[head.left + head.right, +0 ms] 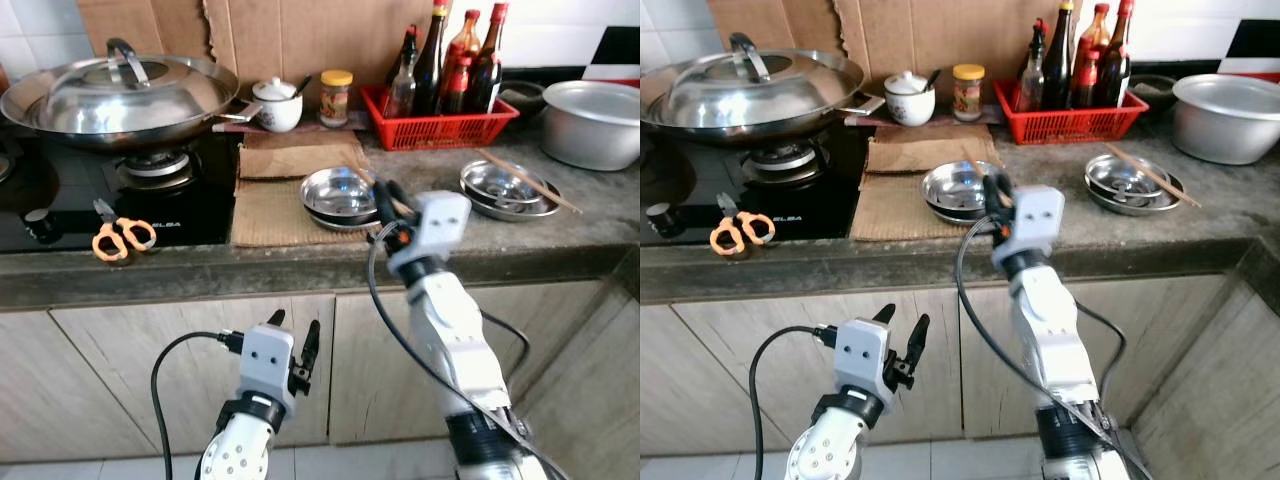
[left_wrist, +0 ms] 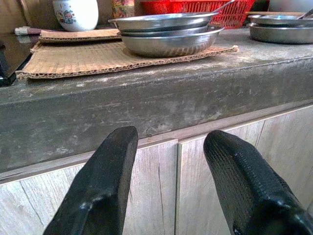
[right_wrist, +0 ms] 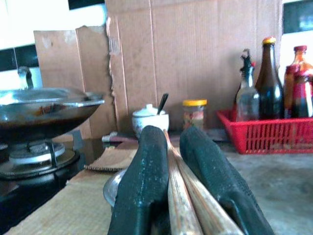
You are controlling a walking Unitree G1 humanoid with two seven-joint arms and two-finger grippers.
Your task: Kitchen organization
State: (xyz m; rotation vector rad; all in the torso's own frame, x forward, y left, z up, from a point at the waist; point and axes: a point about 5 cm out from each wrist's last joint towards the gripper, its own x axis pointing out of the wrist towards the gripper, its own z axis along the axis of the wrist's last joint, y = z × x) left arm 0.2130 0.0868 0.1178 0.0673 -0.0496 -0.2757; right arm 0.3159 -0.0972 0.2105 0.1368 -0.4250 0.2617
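The right hand [image 1: 385, 192] is up at the table edge, its two black fingers [image 3: 146, 171] clamped on a pair of wooden chopsticks [image 3: 183, 196], which run between the pads and poke out ahead of them. It hovers right over the rim of the stacked steel bowls [image 1: 335, 195] that sit on a sheet of brown cardboard [image 1: 270, 210]. Down below, the left hand [image 1: 295, 335] hangs in front of the cabinet doors [image 2: 161, 196], fingers [image 2: 105, 186] spread wide with nothing between them. Out to the right on the grey table [image 1: 590, 215], a second steel dish stack [image 1: 500, 185] carries another pair of chopsticks [image 1: 530, 180] laid across it. Behind that stands a red basket [image 1: 440, 125] packed with sauce bottles [image 1: 440, 55], and a big metal pot [image 1: 595, 120] sits at the far right. Toward the back there's a white sugar jar [image 1: 278, 105] and a yellow-lidded jar [image 1: 336, 95]. On the left, a lidded wok [image 1: 120, 95] rests on the black stove [image 1: 70, 195], with orange-handled scissors [image 1: 120, 238] lying near the stove's front edge
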